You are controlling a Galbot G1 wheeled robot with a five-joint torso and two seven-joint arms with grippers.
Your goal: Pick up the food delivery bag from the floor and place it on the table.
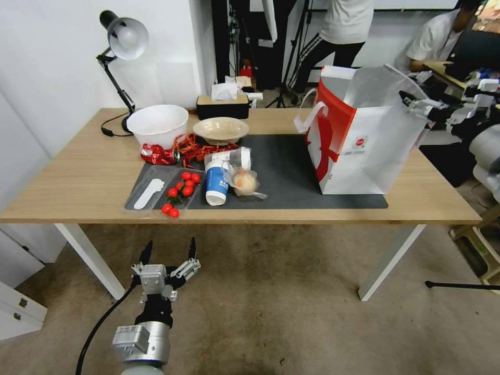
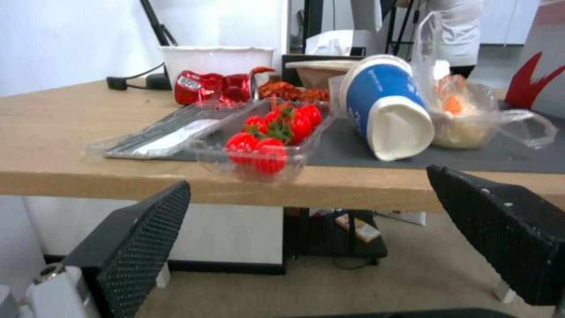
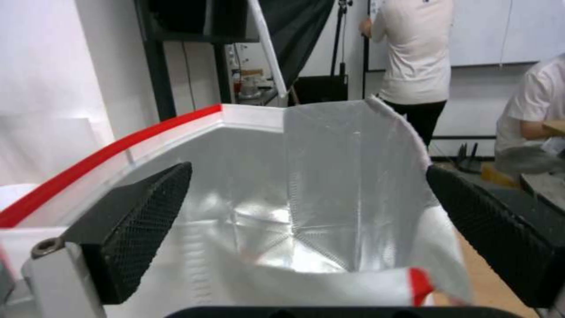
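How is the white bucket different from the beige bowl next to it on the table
The white bucket is taller and deeper, with steep sides; the beige bowl is shallow and flares wide. The bucket is plain bright white, the bowl a dull tan. The bucket stands nearer the desk lamp, the bowl just in front of the black tissue box. Both sit upright on the table and look empty.

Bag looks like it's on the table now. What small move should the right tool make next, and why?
Probably draw the right tool back, away from the food delivery bag. The bag stands upright on the table, and the tool's fingers are spread at its rim, gripping nothing. The left tool waits open, low before the table.
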